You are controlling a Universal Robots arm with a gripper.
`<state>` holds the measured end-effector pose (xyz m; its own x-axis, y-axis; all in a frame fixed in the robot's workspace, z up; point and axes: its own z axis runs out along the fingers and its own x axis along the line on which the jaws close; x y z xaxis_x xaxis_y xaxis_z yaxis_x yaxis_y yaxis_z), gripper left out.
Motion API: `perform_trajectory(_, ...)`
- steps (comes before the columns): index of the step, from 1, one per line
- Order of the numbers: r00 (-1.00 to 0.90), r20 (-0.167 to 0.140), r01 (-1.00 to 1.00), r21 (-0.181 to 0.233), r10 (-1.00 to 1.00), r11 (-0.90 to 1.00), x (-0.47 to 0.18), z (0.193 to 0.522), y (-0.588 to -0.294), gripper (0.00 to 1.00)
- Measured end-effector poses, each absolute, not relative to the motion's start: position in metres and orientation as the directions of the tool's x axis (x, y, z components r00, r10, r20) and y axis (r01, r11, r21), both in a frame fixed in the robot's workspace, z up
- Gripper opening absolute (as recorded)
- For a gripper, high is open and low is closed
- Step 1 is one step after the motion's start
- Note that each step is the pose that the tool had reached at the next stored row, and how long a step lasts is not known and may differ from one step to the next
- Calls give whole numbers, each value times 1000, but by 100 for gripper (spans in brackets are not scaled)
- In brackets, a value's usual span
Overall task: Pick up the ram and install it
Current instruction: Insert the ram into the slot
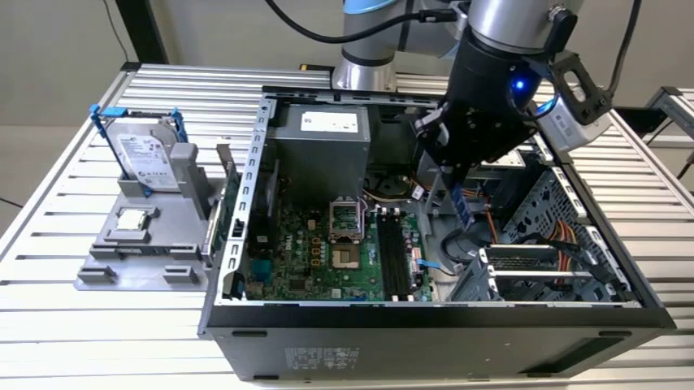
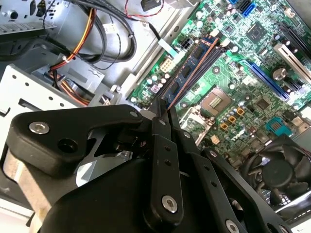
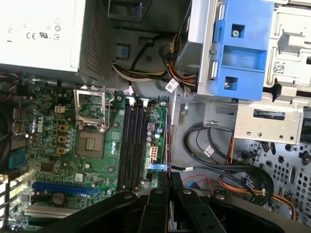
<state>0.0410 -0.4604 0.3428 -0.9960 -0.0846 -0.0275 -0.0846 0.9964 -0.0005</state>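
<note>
- One ram (image 1: 464,207), pinched in my one gripper (image 1: 460,180).
- One open computer case (image 1: 434,325), holding one motherboard (image 1: 314,252).
- One processor socket (image 1: 344,219) on that board.
- Four black memory slots (image 3: 132,145), as far as I can count in the first wrist view.
- One grey power supply (image 1: 320,154), at twelve o'clock from the motherboard in the exterior view.
- One hard drive (image 1: 146,158) and one small square chip (image 1: 132,218), at nine o'clock from the case.
- One black fan (image 2: 277,170).

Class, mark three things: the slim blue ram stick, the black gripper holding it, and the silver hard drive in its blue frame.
Slim blue ram stick (image 1: 464,205), exterior view, lower end.
Black gripper (image 2: 164,112), second wrist view, between fingertips.
Silver hard drive (image 1: 143,154), exterior view, labelled face.
</note>
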Motion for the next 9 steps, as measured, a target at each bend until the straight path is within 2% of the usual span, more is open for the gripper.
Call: perform_trajectory(9, -996, -27, -85, -2, -85, 996, 41, 338, -460, 0)
